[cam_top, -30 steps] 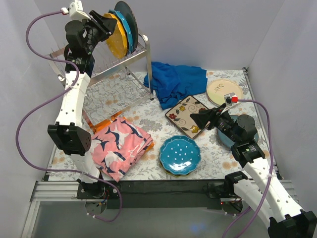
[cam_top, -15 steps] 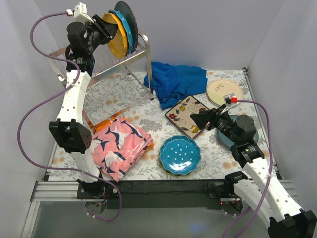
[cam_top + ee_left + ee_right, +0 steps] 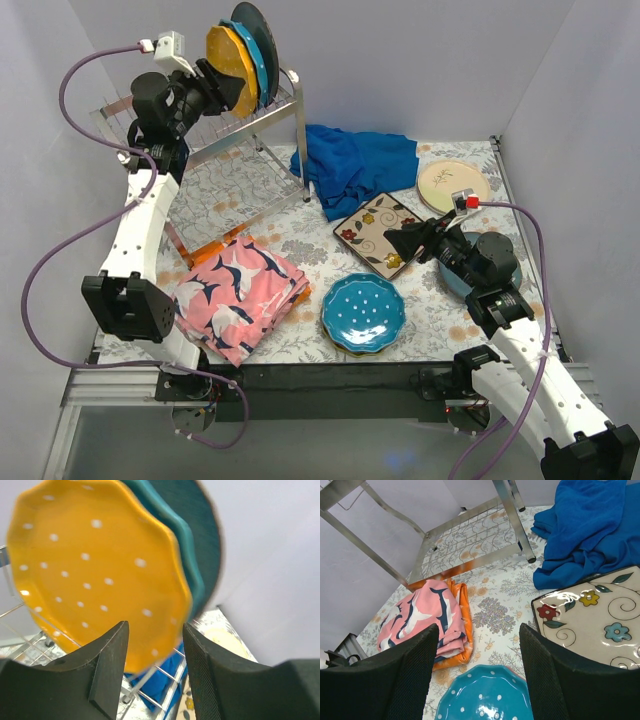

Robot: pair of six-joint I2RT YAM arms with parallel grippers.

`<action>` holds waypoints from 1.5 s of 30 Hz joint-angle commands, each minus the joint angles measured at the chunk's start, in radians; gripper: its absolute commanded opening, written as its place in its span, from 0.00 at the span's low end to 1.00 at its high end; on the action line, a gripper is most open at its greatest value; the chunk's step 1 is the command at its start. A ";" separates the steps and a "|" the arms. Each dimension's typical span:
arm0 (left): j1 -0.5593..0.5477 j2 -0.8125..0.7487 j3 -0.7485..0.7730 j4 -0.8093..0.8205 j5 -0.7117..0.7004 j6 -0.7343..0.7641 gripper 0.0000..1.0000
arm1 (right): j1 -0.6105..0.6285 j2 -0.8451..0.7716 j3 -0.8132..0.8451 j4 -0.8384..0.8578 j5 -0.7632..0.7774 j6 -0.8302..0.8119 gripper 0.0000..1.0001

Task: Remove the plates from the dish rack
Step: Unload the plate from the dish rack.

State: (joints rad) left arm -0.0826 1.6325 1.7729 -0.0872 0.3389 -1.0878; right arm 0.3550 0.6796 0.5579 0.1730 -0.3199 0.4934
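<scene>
Orange plate (image 3: 228,55), teal plate (image 3: 192,575) and dark plate (image 3: 207,530) stand in the dish rack (image 3: 230,140), upper left: three left to do. My left gripper (image 3: 155,630) sits spread at the orange one's low edge, pinching nothing. Further right, the dotted blue plate (image 3: 363,312), square plate (image 3: 375,230) and cream plate (image 3: 450,185) lie unloaded. My right gripper (image 3: 479,635) hangs spread, empty. Since before, only my left gripper has dropped lower.

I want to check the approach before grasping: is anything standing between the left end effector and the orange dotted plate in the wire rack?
Nothing visible does. The open left end effector faces the round orange white-dotted plate directly, its lower rim just beyond the fingertips. The teal ceramic plate stands behind it.
</scene>
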 commanded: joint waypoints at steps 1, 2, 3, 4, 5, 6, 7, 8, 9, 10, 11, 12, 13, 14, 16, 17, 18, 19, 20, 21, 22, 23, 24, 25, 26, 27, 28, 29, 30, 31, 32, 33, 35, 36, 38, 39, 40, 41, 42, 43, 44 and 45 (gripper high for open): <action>-0.005 -0.099 -0.073 0.109 0.161 0.080 0.46 | 0.007 -0.012 -0.010 0.029 0.004 -0.007 0.71; -0.006 -0.092 -0.073 0.107 0.166 0.085 0.46 | 0.006 -0.012 -0.012 0.029 0.002 -0.007 0.71; -0.011 -0.089 -0.070 0.107 0.167 0.086 0.45 | 0.006 -0.012 -0.012 0.029 0.004 -0.006 0.71; -0.016 -0.074 -0.063 0.106 0.175 0.089 0.45 | 0.007 -0.011 -0.010 0.029 0.004 -0.006 0.71; -0.022 -0.065 -0.053 0.103 0.176 0.094 0.45 | 0.007 -0.011 -0.009 0.031 0.004 -0.006 0.71; -0.026 -0.054 -0.046 0.098 0.176 0.094 0.45 | 0.007 -0.009 -0.006 0.031 0.004 -0.007 0.71; -0.029 -0.043 -0.038 0.093 0.175 0.098 0.44 | 0.007 -0.009 -0.004 0.030 0.004 -0.009 0.71; -0.034 -0.025 -0.020 0.092 0.164 0.101 0.43 | 0.006 -0.009 0.000 0.029 0.004 -0.010 0.71; -0.037 -0.017 -0.013 0.067 0.152 0.106 0.43 | 0.007 -0.009 0.000 0.029 0.002 -0.010 0.71; -0.037 -0.011 -0.010 0.060 0.141 0.109 0.42 | 0.006 -0.011 0.002 0.029 0.004 -0.013 0.71; -0.037 -0.005 -0.010 0.058 0.111 0.111 0.41 | 0.007 -0.012 0.002 0.029 0.005 -0.015 0.71; -0.037 -0.003 -0.012 0.058 0.101 0.117 0.41 | 0.007 -0.014 0.002 0.029 0.005 -0.015 0.71; -0.037 0.000 -0.010 0.058 0.092 0.120 0.41 | 0.007 -0.012 0.002 0.029 0.005 -0.016 0.71; -0.037 0.004 -0.010 0.058 0.069 0.124 0.40 | 0.007 -0.011 0.002 0.029 0.007 -0.015 0.71; -0.037 0.015 -0.010 0.056 0.054 0.138 0.40 | 0.006 -0.008 0.004 0.031 0.005 -0.015 0.71; -0.039 0.020 -0.007 0.055 0.051 0.143 0.39 | 0.006 -0.006 0.005 0.031 0.004 -0.016 0.71; -0.039 0.032 -0.001 0.052 0.042 0.147 0.39 | 0.007 -0.005 0.005 0.031 0.004 -0.015 0.71; -0.039 0.038 0.003 0.044 0.032 0.155 0.38 | 0.006 -0.005 0.005 0.031 0.002 -0.015 0.71; -0.039 0.039 0.005 0.043 0.020 0.158 0.38 | 0.007 -0.003 0.005 0.030 0.002 -0.015 0.71; -0.040 0.044 0.005 0.043 0.000 0.163 0.37 | 0.007 -0.003 0.005 0.029 0.002 -0.015 0.71; -0.040 0.050 0.008 0.044 -0.014 0.166 0.37 | 0.007 -0.005 0.002 0.029 0.004 -0.016 0.71; -0.045 0.053 0.010 0.046 -0.023 0.172 0.37 | 0.006 -0.005 0.002 0.031 0.007 -0.016 0.71; -0.048 0.056 0.013 0.046 -0.029 0.177 0.37 | 0.007 -0.006 0.002 0.030 0.008 -0.016 0.71; -0.052 0.064 0.019 0.049 -0.055 0.181 0.36 | 0.006 -0.006 0.000 0.031 0.008 -0.016 0.71; -0.071 0.066 0.025 0.047 -0.075 0.205 0.34 | 0.007 -0.005 -0.001 0.030 0.010 -0.015 0.71; -0.084 0.069 0.026 0.047 -0.107 0.219 0.33 | 0.007 -0.005 -0.001 0.033 0.010 -0.015 0.71; -0.100 0.072 0.033 0.053 -0.168 0.239 0.33 | 0.007 -0.005 -0.003 0.033 0.010 -0.015 0.71; -0.133 0.073 0.037 0.058 -0.208 0.279 0.33 | 0.007 -0.003 -0.004 0.033 0.010 -0.013 0.71; -0.152 0.076 0.042 0.061 -0.239 0.302 0.33 | 0.007 -0.002 -0.004 0.033 0.010 -0.015 0.71; -0.166 0.082 0.052 0.058 -0.282 0.319 0.33 | 0.007 0.001 -0.006 0.034 0.010 -0.015 0.71; -0.183 0.102 0.078 0.052 -0.293 0.327 0.33 | 0.007 0.001 -0.007 0.034 0.008 -0.013 0.71; -0.183 0.113 0.094 0.041 -0.293 0.316 0.33 | 0.007 0.003 -0.009 0.036 0.008 -0.013 0.71; -0.183 0.131 0.111 0.024 -0.297 0.301 0.33 | 0.007 0.001 -0.010 0.036 0.010 -0.013 0.71; -0.183 0.136 0.111 0.023 -0.296 0.298 0.33 | 0.007 0.001 -0.010 0.037 0.010 -0.015 0.71; -0.183 0.141 0.109 0.023 -0.308 0.295 0.33 | 0.007 0.001 -0.010 0.037 0.010 -0.015 0.71; -0.183 0.148 0.108 0.021 -0.311 0.293 0.33 | 0.007 0.000 -0.012 0.037 0.010 -0.016 0.71; -0.183 0.148 0.105 0.023 -0.311 0.295 0.33 | 0.007 0.000 -0.010 0.037 0.007 -0.016 0.71; -0.183 0.153 0.106 0.023 -0.310 0.295 0.33 | 0.007 0.001 -0.012 0.037 0.005 -0.016 0.71; -0.183 0.159 0.106 0.024 -0.299 0.298 0.34 | 0.007 0.001 -0.012 0.039 0.005 -0.018 0.72; -0.183 0.161 0.108 0.024 -0.296 0.299 0.34 | 0.007 0.001 -0.012 0.039 0.004 -0.016 0.71; -0.183 0.161 0.108 0.023 -0.294 0.299 0.33 | 0.006 0.005 -0.010 0.042 0.002 -0.016 0.71; -0.183 0.161 0.108 0.023 -0.284 0.296 0.31 | 0.007 0.005 -0.010 0.042 0.002 -0.016 0.72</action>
State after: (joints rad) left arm -0.2596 1.7554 1.8606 -0.0696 0.0628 -0.8055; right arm 0.3557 0.6827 0.5491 0.1741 -0.3164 0.4927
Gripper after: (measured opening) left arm 0.340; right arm 0.712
